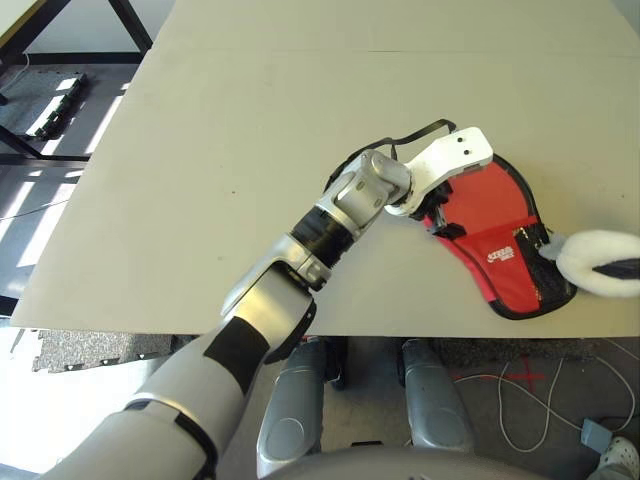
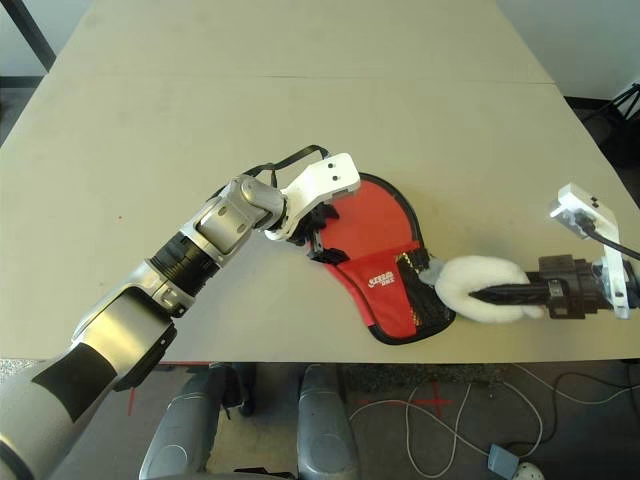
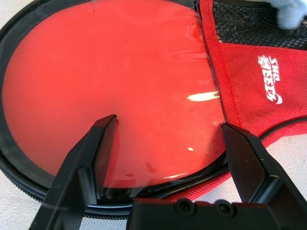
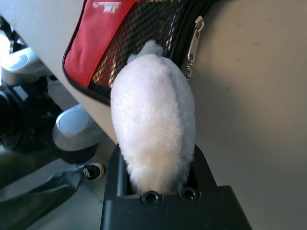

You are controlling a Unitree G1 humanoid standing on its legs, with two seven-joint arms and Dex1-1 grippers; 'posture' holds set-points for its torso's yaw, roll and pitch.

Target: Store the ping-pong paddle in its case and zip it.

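The ping-pong paddle's round red face (image 3: 105, 76) lies in its case (image 2: 395, 290), a red pouch with a black mesh pocket, white logo and black trim. It sits near the table's front edge. The paddle's handle is hidden under the pocket. My left gripper (image 3: 169, 125) is open, its two black fingers standing just above the red rubber, one on each side of the face's near part. My right gripper (image 2: 500, 293) reaches in from the right, and a white fluffy ball (image 4: 153, 124) on its tip touches the case's mesh end beside a metal zipper pull (image 4: 194, 40).
A black camera cable loops off my left wrist. The case's narrow end lies close to the table's front edge. Cables and a small pedal (image 2: 500, 458) are on the floor below.
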